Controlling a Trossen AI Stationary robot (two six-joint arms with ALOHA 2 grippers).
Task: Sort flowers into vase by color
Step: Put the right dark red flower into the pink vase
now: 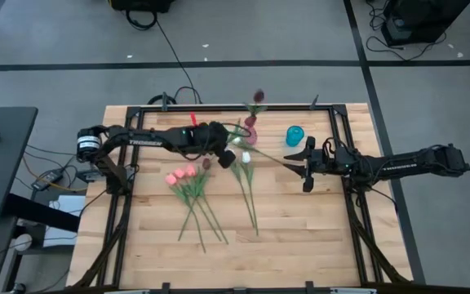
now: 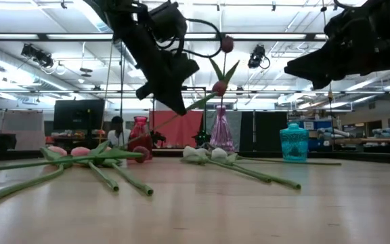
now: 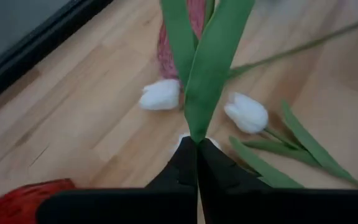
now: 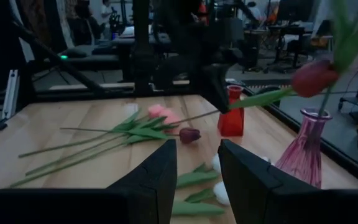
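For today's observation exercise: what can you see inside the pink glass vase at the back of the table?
The pink vase holds one dark red tulip, its stem rising from the neck. The stem's lower part inside the tinted glass cannot be made out. The left gripper, shut on a red tulip, hovers beside it.

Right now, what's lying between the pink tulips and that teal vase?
From above, the white tulips lie between the pink tulips and the teal vase.
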